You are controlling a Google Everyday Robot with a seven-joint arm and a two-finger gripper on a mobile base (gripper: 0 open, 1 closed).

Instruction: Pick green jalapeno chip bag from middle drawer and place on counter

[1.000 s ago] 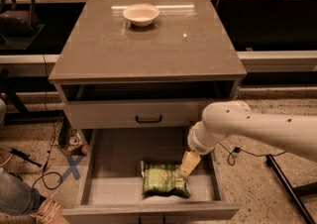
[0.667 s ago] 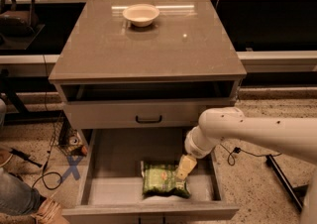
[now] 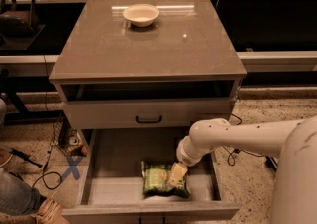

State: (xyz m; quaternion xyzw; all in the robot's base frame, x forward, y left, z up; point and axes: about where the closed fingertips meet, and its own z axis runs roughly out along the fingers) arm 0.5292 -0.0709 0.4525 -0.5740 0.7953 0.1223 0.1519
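The green jalapeno chip bag lies flat on the pale floor of the open middle drawer, near its front. My gripper hangs from the white arm that reaches in from the right. It is down inside the drawer, over the bag's right edge and still on its way down to it. The counter is the glossy grey-brown top of the cabinet, above and behind the drawer.
A white bowl stands at the back of the counter. The upper drawer front with a black handle is just above the open drawer. A long ledge with metal posts runs behind. Cables and blue tape lie on the floor at left.
The arm has swung left and lower into the drawer. The gripper went from beside the bag's right end to over the bag's right edge. The bag has not moved.
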